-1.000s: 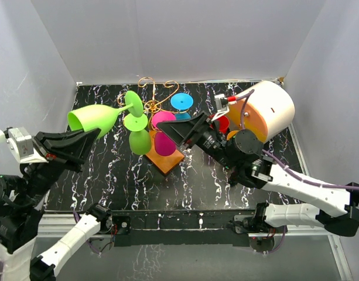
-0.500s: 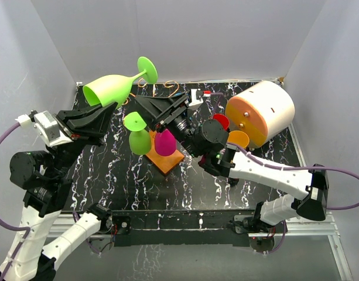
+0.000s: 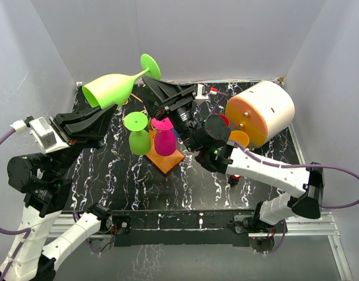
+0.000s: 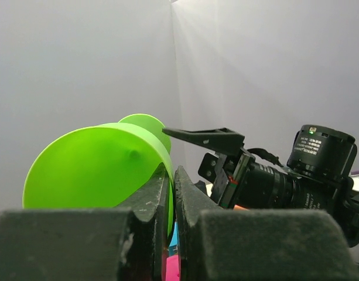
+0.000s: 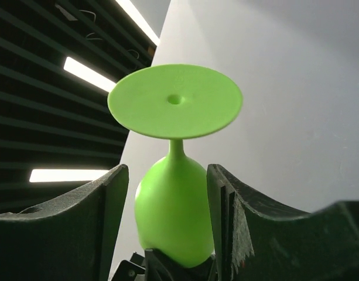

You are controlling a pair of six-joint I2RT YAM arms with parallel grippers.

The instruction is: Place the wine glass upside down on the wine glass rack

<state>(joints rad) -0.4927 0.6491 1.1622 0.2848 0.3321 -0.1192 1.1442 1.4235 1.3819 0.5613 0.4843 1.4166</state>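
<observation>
Handing over wine glass above worktop's far edge: my left pincer pinching its rim, my right pincer reaching half open for stem. Next, I judge: gripping stem, releasing left, hanging on rack.

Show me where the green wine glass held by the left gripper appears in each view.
Top external: upper left, green wine glass lying sideways.
Left wrist: left of centre, rim pinched by the left gripper.
Right wrist: centre, foot uppermost.
Shared landmark: the right gripper near its stem.
</observation>
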